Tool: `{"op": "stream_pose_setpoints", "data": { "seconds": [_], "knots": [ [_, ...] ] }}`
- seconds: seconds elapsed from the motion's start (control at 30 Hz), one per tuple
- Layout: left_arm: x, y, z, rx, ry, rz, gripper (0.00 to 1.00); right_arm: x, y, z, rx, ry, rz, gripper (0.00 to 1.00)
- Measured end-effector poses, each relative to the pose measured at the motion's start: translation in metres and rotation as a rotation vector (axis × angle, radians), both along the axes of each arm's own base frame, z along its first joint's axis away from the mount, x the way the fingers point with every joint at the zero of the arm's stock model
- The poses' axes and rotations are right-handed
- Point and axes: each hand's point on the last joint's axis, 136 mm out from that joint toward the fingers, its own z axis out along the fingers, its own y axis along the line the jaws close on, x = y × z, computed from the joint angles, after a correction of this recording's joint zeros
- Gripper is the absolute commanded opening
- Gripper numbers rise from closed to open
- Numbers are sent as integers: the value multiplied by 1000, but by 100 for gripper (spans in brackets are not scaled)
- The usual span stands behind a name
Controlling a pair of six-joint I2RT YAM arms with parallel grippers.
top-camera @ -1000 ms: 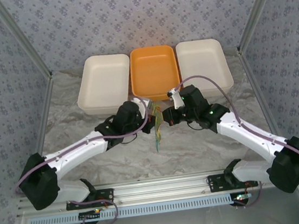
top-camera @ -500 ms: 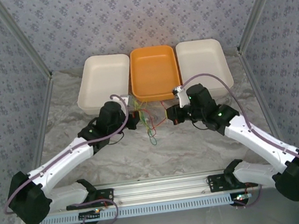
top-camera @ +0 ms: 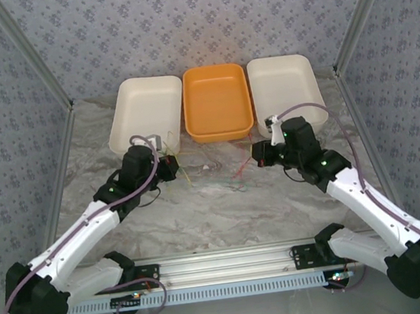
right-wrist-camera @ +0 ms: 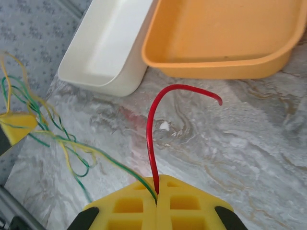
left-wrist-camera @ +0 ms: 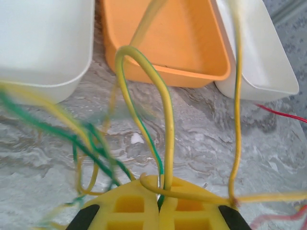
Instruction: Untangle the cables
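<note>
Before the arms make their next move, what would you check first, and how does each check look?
1. Left gripper shut on the yellow and green cables: ok.
2. Right gripper shut on the red cable: ok.
3. Red cable separate from the bunch: not ok. A green-yellow strand runs from the bunch into the right gripper's fingers.
4. Red cable's far end hanging free, not snagged: ok.
5. Cables out of the orange tray: ok.
6. Knots left among the yellow and green cables: cannot tell, as the loops overlap.
</note>
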Motion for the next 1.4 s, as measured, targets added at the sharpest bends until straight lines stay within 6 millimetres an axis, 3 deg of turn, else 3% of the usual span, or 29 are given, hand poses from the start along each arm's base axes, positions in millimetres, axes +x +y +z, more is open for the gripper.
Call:
{"op": "stream_pose_setpoints", "data": {
  "seconds": [0.3,0.53,0.67,0.87,0.97,1.07,1.17,1.3,1.37,1.4],
  "knots": [
    [-2,-1,-18,-25,70,12,0,1,22,-31,-11,104,14,0],
    [0,-2,-32,7,102,10,0,6,16,-44,-52,124,-28,0],
    [-1,1,-48,37,135,20,0,-1,31,-60,-103,165,24,1],
    [-3,11,-63,87,160,56,0,-8,72,-76,-198,205,140,39],
    [-3,15,-68,106,165,72,0,-8,78,-85,-243,216,145,53],
    [-5,20,-75,128,175,87,0,-11,73,-84,-267,215,121,60],
    [-6,25,-82,153,189,101,0,-12,61,-65,-256,175,69,60],
    [-8,28,-86,166,198,107,0,-17,30,-25,-178,96,-55,58],
    [-8,28,-87,166,199,108,0,-17,10,-20,-134,89,-136,58],
    [-8,28,-87,166,199,107,0,-17,0,-28,-124,104,-177,59]
  ]
}}
